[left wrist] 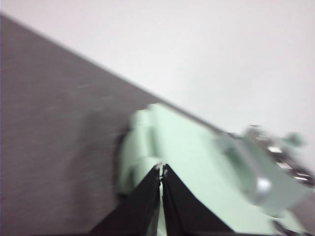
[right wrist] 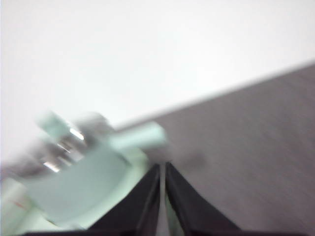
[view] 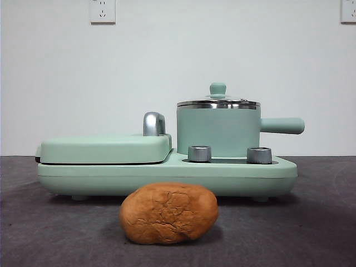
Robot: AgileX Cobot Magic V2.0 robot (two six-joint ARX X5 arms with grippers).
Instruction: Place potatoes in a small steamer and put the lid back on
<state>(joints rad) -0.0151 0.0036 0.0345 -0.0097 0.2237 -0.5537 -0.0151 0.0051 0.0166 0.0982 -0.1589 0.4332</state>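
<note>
The orange-brown potato (view: 168,213) lies on the grey table in front of the appliance. The small steamer (view: 218,132), mint-green with a side handle (view: 282,125), stands on the appliance's right side with the glass lid (view: 218,103) on it. Both arms are out of the front view. My left gripper (left wrist: 161,169) is shut and empty, high above the grill plate end; the pot (left wrist: 266,167) shows blurred beyond. My right gripper (right wrist: 163,167) is shut and empty, high near the pot (right wrist: 78,182) and its handle (right wrist: 140,137).
The mint-green base (view: 167,175) carries a flat hinged grill plate (view: 105,149) with a steel handle (view: 153,123) on the left and two steel knobs (view: 199,153) in front of the pot. A white wall stands behind.
</note>
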